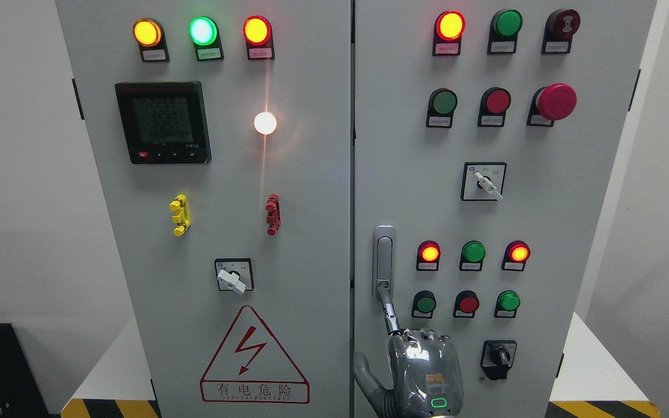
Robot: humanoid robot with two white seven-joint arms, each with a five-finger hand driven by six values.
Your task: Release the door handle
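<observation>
A grey electrical cabinet (311,191) with two doors fills the view. The door handle (384,261), a silver upright latch, sits on the right door just right of the centre seam, a little below mid-height.

One robot hand (418,363) rises from the bottom edge, right of the middle. Its arm is cut off by the frame, so I cannot tell for certain which side it comes from. One finger (391,316) stretches up and its tip touches the lower end of the handle; the thumb sticks out to the left near the seam. The other fingers seem folded behind the knuckles, though the angle hides them, and nothing is clamped around the handle.

To the right of the handle are two rows of three round lamps and buttons, with a black rotary switch (498,359) below them. A red mushroom button (555,102) stands out on the upper right. On the left door are a digital meter (163,122), a bright white lamp (265,123) and a red lightning warning triangle (253,357).
</observation>
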